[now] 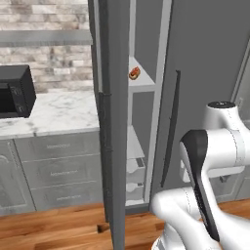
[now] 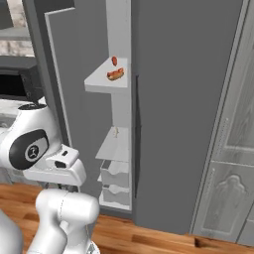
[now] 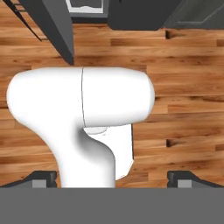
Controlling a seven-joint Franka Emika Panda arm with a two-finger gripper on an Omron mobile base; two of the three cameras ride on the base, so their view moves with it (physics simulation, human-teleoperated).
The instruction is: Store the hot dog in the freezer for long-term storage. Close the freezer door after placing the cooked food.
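1. The hot dog [image 2: 115, 74] lies on an upper pale shelf [image 2: 101, 82] inside the freezer [image 2: 188, 99], near the shelf's front edge.
2. A smaller bare red piece [image 2: 114, 60] sits just behind it on the same shelf.
3. The freezer door [image 1: 117, 122] stands open, edge-on to me.
4. The claw [image 3: 112, 177] points down at the wooden floor [image 3: 183, 109], fingers spread wide, holding nothing.
5. A black microwave [image 1: 14, 93] sits on the marble bench [image 1: 58, 114] to the left.

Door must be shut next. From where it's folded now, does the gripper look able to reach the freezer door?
Probably yes: the open gripper points at the floor, empty, and the freezer door stands ajar nearby, nothing between.
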